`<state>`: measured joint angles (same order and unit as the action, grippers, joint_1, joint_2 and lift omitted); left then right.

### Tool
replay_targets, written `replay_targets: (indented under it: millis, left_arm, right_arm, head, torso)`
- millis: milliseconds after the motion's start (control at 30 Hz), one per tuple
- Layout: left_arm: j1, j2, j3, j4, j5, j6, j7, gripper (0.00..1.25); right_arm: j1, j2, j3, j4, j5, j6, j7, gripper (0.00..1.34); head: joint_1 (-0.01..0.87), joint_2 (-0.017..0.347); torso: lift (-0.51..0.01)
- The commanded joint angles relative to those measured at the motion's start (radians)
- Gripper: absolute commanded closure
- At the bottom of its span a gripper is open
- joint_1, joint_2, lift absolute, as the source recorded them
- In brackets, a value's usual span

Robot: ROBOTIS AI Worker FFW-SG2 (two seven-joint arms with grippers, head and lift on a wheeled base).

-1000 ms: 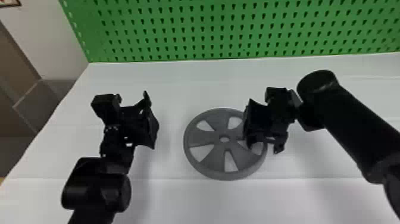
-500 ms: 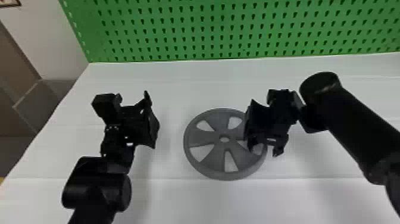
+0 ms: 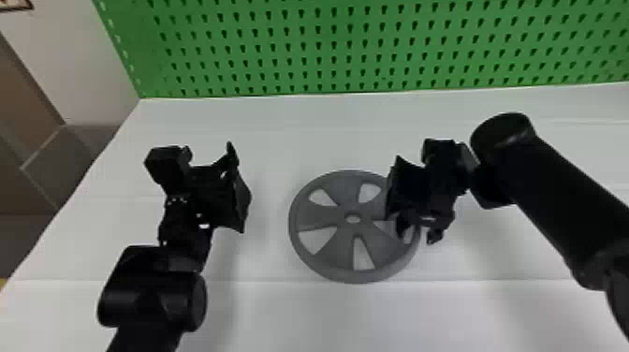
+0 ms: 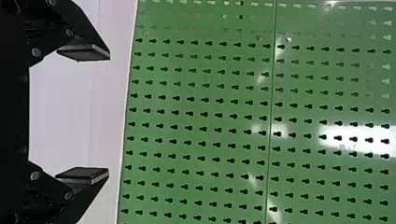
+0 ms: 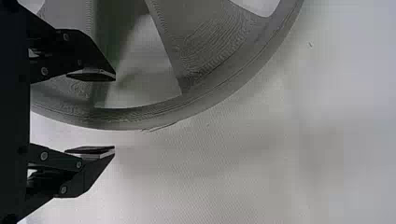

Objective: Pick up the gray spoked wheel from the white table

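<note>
In the head view my right gripper is over the right side of the gray spoked wheel, which lies flat on the white table. My left gripper is held off to the wheel's left, apart from it. Seen from the right wrist, the right gripper stands open, one finger over the wheel and the other outside its rim, above bare table. In the left wrist view the left gripper is open with nothing between its fingers.
A green pegboard rises along the table's back edge, and it faces the left gripper in the left wrist view. Gray boxes or panels stand beyond the table's left edge.
My right gripper has shifted slightly to the right over the wheel's right side. The left arm and the wheel have kept their places.
</note>
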<state>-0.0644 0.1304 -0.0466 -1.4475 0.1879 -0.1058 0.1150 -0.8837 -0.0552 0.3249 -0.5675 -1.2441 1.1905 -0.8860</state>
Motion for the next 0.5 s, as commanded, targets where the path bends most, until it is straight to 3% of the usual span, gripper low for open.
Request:
replay_targets:
  millis: [0,133,267,400,467]
  left_arm:
    - [0.000,0.000,-0.001,0.001,-0.001,0.000,0.000,0.38]
    - [-0.002,0.000,-0.003,0.003,-0.001,0.000,0.000,0.38]
    - [-0.002,0.000,-0.001,0.003,-0.001,0.000,0.000,0.38]
    - [-0.002,0.000,-0.001,0.003,-0.001,0.000,0.000,0.38]
    - [0.000,0.000,-0.003,0.003,-0.001,0.000,0.000,0.38]
  right_arm:
    - [-0.003,0.000,0.022,0.000,0.005,0.000,0.001,0.71]
    - [-0.008,0.003,0.037,-0.006,0.034,0.000,0.001,0.89]
    - [-0.009,0.006,0.037,-0.006,0.049,0.001,0.001,0.91]
    - [-0.012,0.009,0.034,-0.006,0.063,0.015,0.001,1.12]
    - [-0.011,0.011,0.016,-0.005,0.064,0.020,0.001,1.14]
  head:
    - [0.784,0.129]
    - [0.784,0.129]
    - [0.784,0.129]
    - [0.784,0.129]
    - [0.784,0.129]
  torso:
    - [-0.064]
    - [-0.064]
    - [-0.064]
    - [-0.064]
    - [-0.064]
